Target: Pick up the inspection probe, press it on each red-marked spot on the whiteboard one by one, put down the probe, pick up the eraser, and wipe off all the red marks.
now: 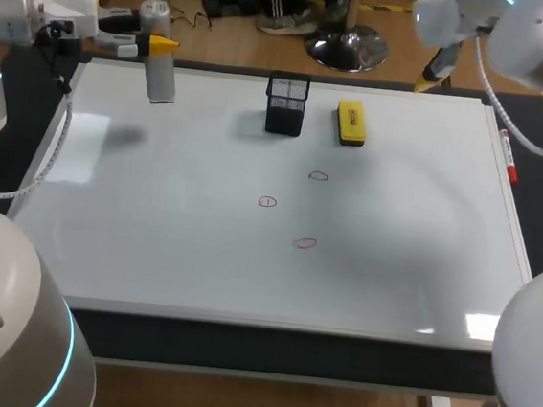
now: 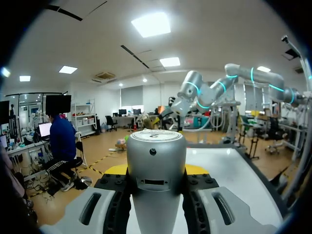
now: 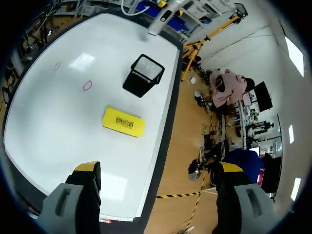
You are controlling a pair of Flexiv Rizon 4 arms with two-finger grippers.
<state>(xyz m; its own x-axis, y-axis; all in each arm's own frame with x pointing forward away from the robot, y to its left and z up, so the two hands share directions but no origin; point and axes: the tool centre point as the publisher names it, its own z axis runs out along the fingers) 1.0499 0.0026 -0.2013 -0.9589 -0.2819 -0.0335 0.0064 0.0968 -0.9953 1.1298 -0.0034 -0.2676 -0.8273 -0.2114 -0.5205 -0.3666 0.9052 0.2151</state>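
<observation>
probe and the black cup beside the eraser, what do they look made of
The silver-grey cylindrical probe looks like satin metal or metallic-painted plastic: smooth, with a soft even sheen; I cannot tell which. The black mesh pen cup looks like painted wire mesh: a fine see-through lattice in its walls.

The whiteboard (image 1: 172,242) has a smooth, glossy white surface that mirrors the ceiling lights. The probe (image 2: 156,170) looks like silver metal with a soft satin finish. The basket (image 1: 287,104) is black wire mesh. The eraser (image 1: 351,118) has a smooth yellow plastic top over a dark base.
</observation>
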